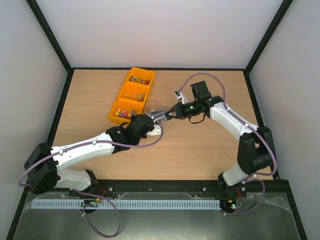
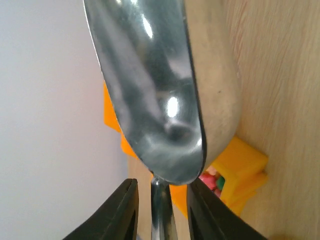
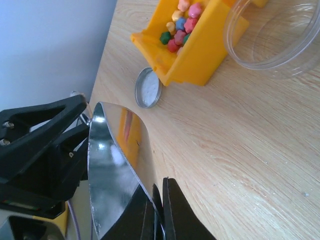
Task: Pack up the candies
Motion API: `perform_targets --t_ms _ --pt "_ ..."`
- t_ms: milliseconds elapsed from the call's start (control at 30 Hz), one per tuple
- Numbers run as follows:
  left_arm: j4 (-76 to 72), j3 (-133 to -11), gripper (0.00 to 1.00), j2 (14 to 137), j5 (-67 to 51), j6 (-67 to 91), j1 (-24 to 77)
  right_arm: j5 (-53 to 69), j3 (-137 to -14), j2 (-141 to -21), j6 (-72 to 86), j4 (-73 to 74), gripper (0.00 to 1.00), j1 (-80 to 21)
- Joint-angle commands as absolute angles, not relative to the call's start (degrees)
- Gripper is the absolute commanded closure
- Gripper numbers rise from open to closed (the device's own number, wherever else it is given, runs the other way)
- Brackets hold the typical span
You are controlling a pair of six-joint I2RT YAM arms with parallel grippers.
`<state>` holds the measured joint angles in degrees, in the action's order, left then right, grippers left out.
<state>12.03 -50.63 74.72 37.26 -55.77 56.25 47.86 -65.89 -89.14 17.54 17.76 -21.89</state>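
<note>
Scoop (image 3: 115, 170) rim pinched by right pincer (image 3: 160, 186); left pincer (image 2: 161, 182) spread round handle (image 2: 161, 217); candies (image 1: 138, 78) well beyond both.

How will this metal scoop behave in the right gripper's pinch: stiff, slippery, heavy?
Likely rigid: the scoop looks like polished sheet metal. Probably slippery, since the right gripper pinches only its thin rim, so it may pivot. It looks empty, so probably light.
</note>
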Motion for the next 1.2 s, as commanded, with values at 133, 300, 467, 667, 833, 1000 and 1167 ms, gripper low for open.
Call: perform_targets --t_ms 133,300,467,667,833,1000,1167 --pt "25.43 -58.55 0.37 69.64 19.73 -43.75 51.69 51.37 -66.22 -90.42 15.49 19.62 0.99 -21.76" --pt "31.86 -61.58 0.16 63.75 -1.12 -39.12 43.33 56.74 -66.41 -90.44 14.04 19.32 0.99 -21.62" --pt "36.86 -63.15 0.18 61.81 -17.3 -38.27 35.89 61.83 -65.09 -89.74 9.86 19.16 0.99 -21.62" --pt "38.51 -61.98 0.29 60.83 -25.74 -41.45 33.22 65.27 -63.39 -88.79 8.7 17.55 0.99 -21.63" --pt "37.0 -61.42 0.44 61.21 -25.92 -41.53 33.2 67.26 -62.86 -88.62 8.78 16.92 0.99 -21.71" --pt "36.43 -60.49 0.51 61.65 -25.3 -42.33 33.22 68.4 -62.51 -88.58 8.81 16.61 0.99 -21.71" --pt "36.5 -59.55 0.53 61.61 -23.74 -43.49 33.22 68.95 -62.52 -88.64 8.7 16.7 0.99 -21.71"
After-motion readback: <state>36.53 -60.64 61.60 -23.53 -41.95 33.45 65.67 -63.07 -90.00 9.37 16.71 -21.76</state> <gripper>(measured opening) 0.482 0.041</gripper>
